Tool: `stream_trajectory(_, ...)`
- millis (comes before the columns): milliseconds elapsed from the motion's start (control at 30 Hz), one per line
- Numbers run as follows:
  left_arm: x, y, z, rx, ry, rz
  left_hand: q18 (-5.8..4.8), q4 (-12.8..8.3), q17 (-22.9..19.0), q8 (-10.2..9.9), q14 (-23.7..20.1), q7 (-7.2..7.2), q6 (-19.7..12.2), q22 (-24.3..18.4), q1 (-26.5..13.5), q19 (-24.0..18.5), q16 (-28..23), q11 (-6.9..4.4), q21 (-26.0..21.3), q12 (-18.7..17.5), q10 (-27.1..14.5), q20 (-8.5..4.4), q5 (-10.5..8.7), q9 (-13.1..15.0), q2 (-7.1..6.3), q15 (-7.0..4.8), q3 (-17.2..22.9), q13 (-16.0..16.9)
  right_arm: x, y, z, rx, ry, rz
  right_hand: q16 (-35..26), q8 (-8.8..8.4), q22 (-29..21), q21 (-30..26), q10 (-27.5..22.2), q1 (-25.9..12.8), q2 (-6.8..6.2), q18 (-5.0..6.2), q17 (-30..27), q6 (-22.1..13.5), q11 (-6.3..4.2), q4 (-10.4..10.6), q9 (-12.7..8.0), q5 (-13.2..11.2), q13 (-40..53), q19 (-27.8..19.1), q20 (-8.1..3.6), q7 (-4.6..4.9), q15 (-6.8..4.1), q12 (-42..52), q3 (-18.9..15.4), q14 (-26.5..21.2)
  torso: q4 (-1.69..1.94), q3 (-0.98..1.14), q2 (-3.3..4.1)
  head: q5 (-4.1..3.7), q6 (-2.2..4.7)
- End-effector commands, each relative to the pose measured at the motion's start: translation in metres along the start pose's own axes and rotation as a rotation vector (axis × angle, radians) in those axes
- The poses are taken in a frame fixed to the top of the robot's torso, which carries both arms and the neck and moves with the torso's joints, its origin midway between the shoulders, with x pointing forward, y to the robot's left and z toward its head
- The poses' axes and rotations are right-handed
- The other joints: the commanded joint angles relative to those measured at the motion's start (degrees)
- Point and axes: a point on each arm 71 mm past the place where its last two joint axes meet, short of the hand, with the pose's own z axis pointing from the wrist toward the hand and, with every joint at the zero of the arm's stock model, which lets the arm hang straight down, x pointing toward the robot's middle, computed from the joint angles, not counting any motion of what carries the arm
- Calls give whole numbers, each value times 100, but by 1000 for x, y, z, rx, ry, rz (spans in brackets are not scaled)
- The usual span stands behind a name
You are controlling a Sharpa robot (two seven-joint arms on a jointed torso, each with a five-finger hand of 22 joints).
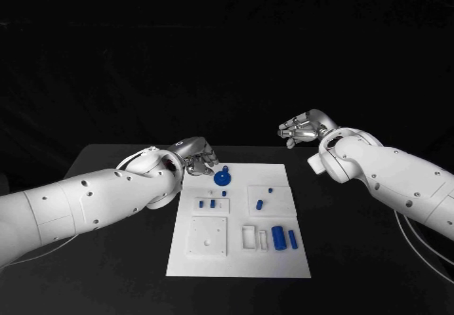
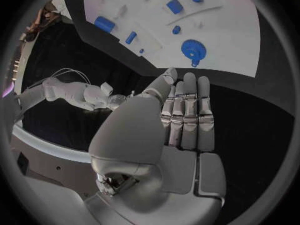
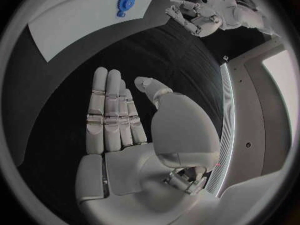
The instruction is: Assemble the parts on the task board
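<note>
The white task board [image 1: 239,259] lies in the middle of the black table. A blue gear [image 1: 223,177] sits near its far left corner, and it is also visible in the wrist views as the gear [image 2: 194,49] and the gear [image 3: 127,0]. My left hand [image 1: 196,159] hovers just beyond that corner, close to the gear; its fingers [image 2: 187,110] are partly curled and hold nothing. My right hand [image 1: 303,129] is raised beyond the board's far right corner, well off the board. Its palm and partly curled fingers [image 3: 112,115] are empty.
Near the board's front right lie a large blue cylinder [image 1: 278,237] and a thinner one [image 1: 293,239]. Small blue pieces [image 1: 213,204] stand in the raised white blocks mid-board. A white square plate [image 1: 208,236] occupies the front left. Bare black table surrounds the board.
</note>
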Motion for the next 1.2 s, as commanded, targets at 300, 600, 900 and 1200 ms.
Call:
stream_trajectory(300,30,-14,19,173,115,151,97,-53,424,-15,55,-11,76,316,-286,208,613,-5,-17,-35,-68,-24,9,-3,-70,-52,117,-5,5,9,1,-92,10,67,-555,-6,-1638,58,95,-156,43,33,-963,118,110,-161,-4,9,-620,141,62,17,80,-948,183,280,-16,9,20,-5,16)
stream_trajectory(600,48,-14,26,182,150,172,108,-66,473,-16,38,77,-47,340,-366,289,717,18,-141,-35,-105,-2,-16,-4,-126,-34,116,-4,7,12,1,-87,2,79,-560,-6,-1983,102,63,-147,56,30,-1070,76,122,-149,-4,-31,-621,169,66,30,89,-949,226,281,-7,14,34,-22,15)
stream_trajectory(900,62,-12,29,166,186,189,109,-60,547,-17,61,72,-93,375,-367,385,896,51,-163,-36,-308,-15,-10,-4,-151,-43,87,-5,8,14,0,-90,2,82,-544,-7,-2173,166,36,-151,31,30,-1106,49,129,-124,-4,-10,-621,180,68,36,92,-949,215,277,-6,7,34,-36,-15)
stream_trajectory(1200,67,-8,30,146,196,195,129,83,508,-15,55,79,-190,380,-233,456,1041,99,-168,-34,-604,-1,6,-3,-192,-36,-87,-5,9,16,-1,-94,5,82,-533,-7,-2348,241,27,-144,21,28,-1125,42,133,-108,-4,-4,-621,175,70,38,93,-950,200,274,-4,8,21,-41,-41)
